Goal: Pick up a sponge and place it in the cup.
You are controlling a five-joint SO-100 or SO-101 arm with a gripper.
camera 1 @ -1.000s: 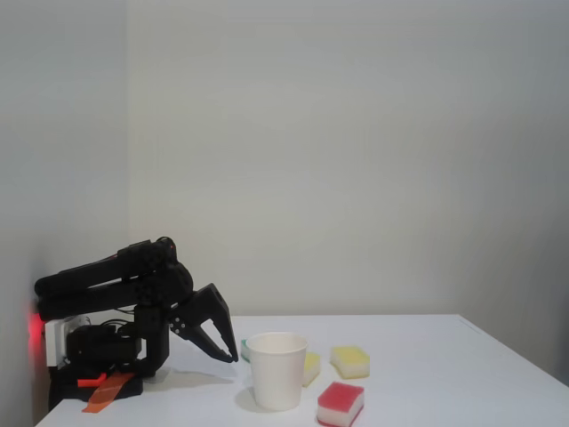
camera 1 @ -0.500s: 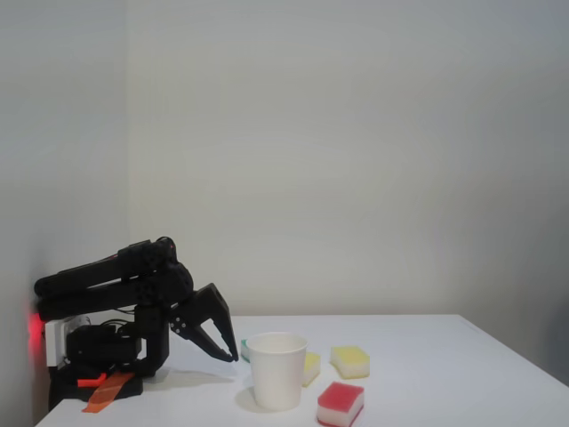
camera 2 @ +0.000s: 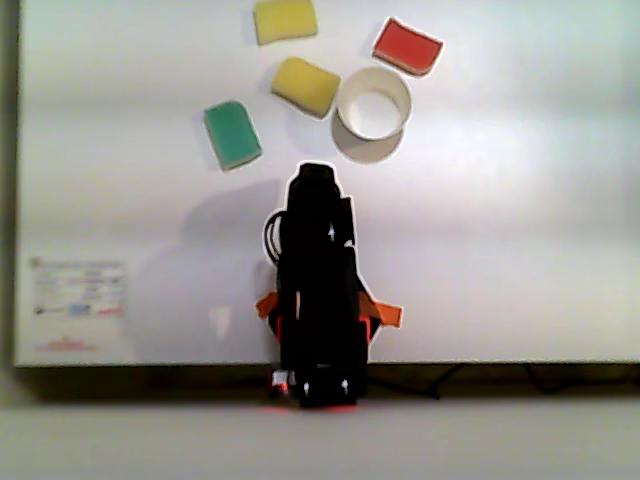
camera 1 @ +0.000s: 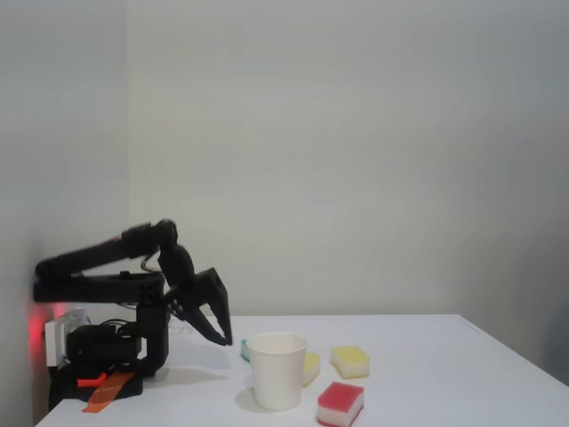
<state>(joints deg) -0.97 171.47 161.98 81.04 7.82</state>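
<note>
From my remote station I read the arm as folded low over its base, with the gripper raised just off the table and pointed down toward the cup in the fixed view. The two fingers meet at their tips and nothing sits between them, so I log the pincer as closed and empty.

In the other view, the arm's black body covers the gripper, and I cannot read the fingers there.

The cup stands upright on the white table, mouth open, just beyond the arm's front end. The sponge, pale yellow, lies flat on the table just beside the cup, on its left in the other view; I cannot tell whether they touch. In the fixed view the sponge shows partly behind the cup.

A second yellow sponge lies farther out. A red-topped sponge lies near the cup's far right. A green sponge lies left of the arm's front end.
</note>
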